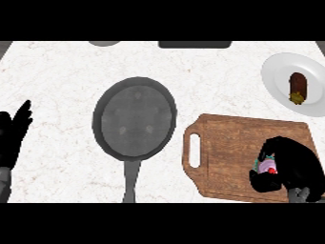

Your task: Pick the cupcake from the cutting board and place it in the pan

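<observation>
1. My right hand [295, 164] is curled over the cupcake [268, 167], fingers [263, 183] and thumb bent round it, so that only a patch of pale frosting with a red spot shows in the gap.
2. The cupcake sits low in that grasp, over the right half of the cutting board [242, 143]; whether it rests on the wood or is just off it I cannot tell.
3. The cutting board is brown wood with a slot handle at its left end, lying on the table [52, 71] toward the lower right, slightly turned.
4. Just beside the board's left edge lies the pan [135, 116], dark grey and round, its long handle running down toward me. Nothing lies in it.
5. My left hand [6, 138] shows at the far left edge, fingers straight and pointing up, holding nothing, well apart from the pan.
6. At the upper right, beyond the board, is a white plate [319, 86] carrying a dark brown oblong piece of food [299, 86] with a yellowish bit at its lower end.
7. Along the table's far edge I see part of a grey round thing [105, 43] and a dark flat rectangular thing [194, 44], both cut off by the view.
</observation>
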Motion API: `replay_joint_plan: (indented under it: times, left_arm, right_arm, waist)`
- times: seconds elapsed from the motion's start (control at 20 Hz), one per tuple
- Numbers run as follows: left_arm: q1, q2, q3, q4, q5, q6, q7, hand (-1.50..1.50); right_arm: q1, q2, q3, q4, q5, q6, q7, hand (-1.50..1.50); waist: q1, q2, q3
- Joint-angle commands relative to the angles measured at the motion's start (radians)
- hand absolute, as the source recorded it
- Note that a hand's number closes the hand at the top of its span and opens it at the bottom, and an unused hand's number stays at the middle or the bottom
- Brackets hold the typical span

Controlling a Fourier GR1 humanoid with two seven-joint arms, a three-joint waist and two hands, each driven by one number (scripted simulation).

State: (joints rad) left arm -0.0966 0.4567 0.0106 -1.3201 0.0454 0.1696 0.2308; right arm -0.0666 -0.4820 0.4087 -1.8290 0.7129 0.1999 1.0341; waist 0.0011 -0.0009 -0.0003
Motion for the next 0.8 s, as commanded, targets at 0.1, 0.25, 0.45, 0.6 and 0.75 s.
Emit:
replay_joint_plan:
  times: [0.1, 0.25, 0.45, 0.6, 0.75]
  left_arm:
    - [-0.067, -0.014, -0.009, 0.029, -0.006, -0.004, 0.034, 0.0]
    - [-0.061, -0.026, -0.029, 0.019, -0.018, -0.004, 0.017, 0.0]
    - [-0.064, 0.018, 0.009, 0.014, -0.004, -0.031, 0.033, 0.0]
    - [-0.055, -0.012, 0.0, 0.031, -0.005, -0.018, 0.019, 0.0]
    - [-0.044, 0.02, 0.023, 0.034, -0.008, -0.032, -0.018, 0.0]
  right_arm:
    - [-0.109, -0.141, 0.072, 0.069, -0.061, 0.11, -0.407, 1.5]
    - [-0.184, -0.227, 0.082, 0.065, -0.107, 0.16, -0.647, 1.5]
    - [-0.235, -0.268, 0.002, 0.202, -0.129, 0.08, -0.94, 1.5]
    - [-0.301, -0.251, -0.094, 0.18, -0.139, -0.061, -1.068, 1.5]
    - [-0.314, -0.186, -0.16, 0.188, -0.217, -0.145, -1.183, 1.5]
  waist:
    - [0.025, 0.015, 0.003]
    - [0.051, 0.02, 0.005]
    - [0.024, 0.009, 0.003]
    - [0.019, 0.008, 0.004]
    - [0.018, 0.007, 0.003]
